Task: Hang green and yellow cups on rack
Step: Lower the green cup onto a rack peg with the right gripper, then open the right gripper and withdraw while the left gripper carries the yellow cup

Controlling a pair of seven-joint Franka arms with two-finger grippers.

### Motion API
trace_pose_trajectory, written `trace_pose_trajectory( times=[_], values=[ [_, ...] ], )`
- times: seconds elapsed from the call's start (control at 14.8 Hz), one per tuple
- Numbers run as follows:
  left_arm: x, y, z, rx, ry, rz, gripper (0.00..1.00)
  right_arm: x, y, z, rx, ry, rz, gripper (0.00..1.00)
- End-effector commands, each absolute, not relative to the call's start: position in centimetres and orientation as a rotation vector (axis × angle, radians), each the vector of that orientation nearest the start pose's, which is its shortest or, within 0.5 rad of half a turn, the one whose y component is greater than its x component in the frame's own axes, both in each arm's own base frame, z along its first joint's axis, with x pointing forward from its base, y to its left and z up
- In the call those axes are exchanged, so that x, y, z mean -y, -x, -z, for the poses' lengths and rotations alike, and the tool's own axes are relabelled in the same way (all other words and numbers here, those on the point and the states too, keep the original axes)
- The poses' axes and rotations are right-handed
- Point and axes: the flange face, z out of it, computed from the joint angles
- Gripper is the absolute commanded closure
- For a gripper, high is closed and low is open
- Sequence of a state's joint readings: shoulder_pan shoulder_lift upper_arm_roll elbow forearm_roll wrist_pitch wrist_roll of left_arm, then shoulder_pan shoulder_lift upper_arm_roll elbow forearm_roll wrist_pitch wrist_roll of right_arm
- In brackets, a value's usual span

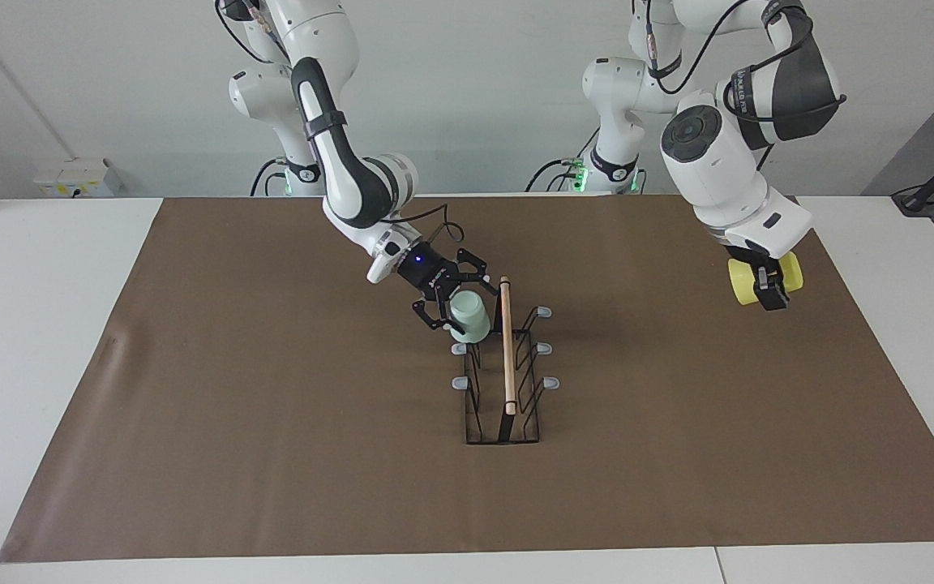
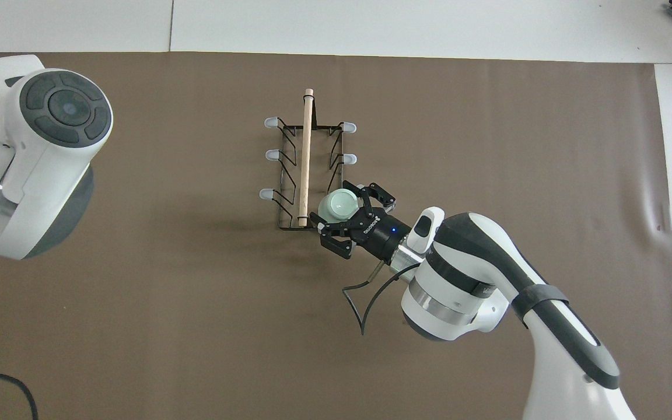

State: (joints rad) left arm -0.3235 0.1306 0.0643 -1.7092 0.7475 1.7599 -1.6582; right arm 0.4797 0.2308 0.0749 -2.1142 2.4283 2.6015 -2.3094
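Brown mat's covering the bench (image 1: 53, 341). Right hand (image 1: 457, 302) is sitting spread apart around the green cup (image 1: 469, 317) on the rack (image 1: 506, 381). Left hand (image 1: 765, 285) is clamping the yellow cup (image 1: 747, 281), well apart from the rack.

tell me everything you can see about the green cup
The green cup is a small, plain, pale mint tapered cup with no handle, plastic by its look. It is upturned, its closed base facing up in the overhead view, at the rack's prong nearest the robots on the right arm's side. That prong is hidden, but the cup already hangs on it. The right gripper is around it, fingers spread either side.
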Motion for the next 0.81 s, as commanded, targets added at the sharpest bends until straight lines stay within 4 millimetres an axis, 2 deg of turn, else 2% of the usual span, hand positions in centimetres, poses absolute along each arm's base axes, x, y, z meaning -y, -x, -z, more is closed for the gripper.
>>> trace_pose_trajectory(
  times=[0.0,0.13,0.2,0.34,0.4,0.54,0.61,0.74],
  values=[
    [10.5,-59.4,-52.8,1.487,2.051,0.778,1.0,-29.0,-50.4,-33.5,0.581,2.05,1.268,0.0],
    [11.3,-59.8,-52.9,1.51,2.025,0.783,1.0,-29.4,-50.9,-35.1,0.597,2.069,1.288,0.0],
    [12.5,-59.8,-52.6,1.495,2.027,0.781,1.0,-29.5,-51.0,-35.5,0.621,2.078,1.295,0.0],
    [13.4,-60.2,-51.7,1.504,1.987,0.773,1.0,-28.6,-51.8,-36.2,0.728,2.087,1.321,0.0],
    [14.6,-60.4,-51.8,1.518,1.977,0.792,1.0,-28.1,-52.3,-36.8,0.794,2.083,1.339,0.0],
    [15.4,-60.5,-50.8,1.517,1.954,0.781,1.0,-25.8,-53.9,-37.4,0.912,2.093,1.375,0.0],
    [16.9,-60.3,-49.9,1.501,1.954,0.786,1.0,-24.8,-54.6,-37.5,0.976,2.093,1.386,0.0],
    [17.8,-60.7,-49.0,1.501,1.914,0.803,1.0,-22.3,-56.2,-37.9,1.106,2.078,1.407,0.0]
  ],
)
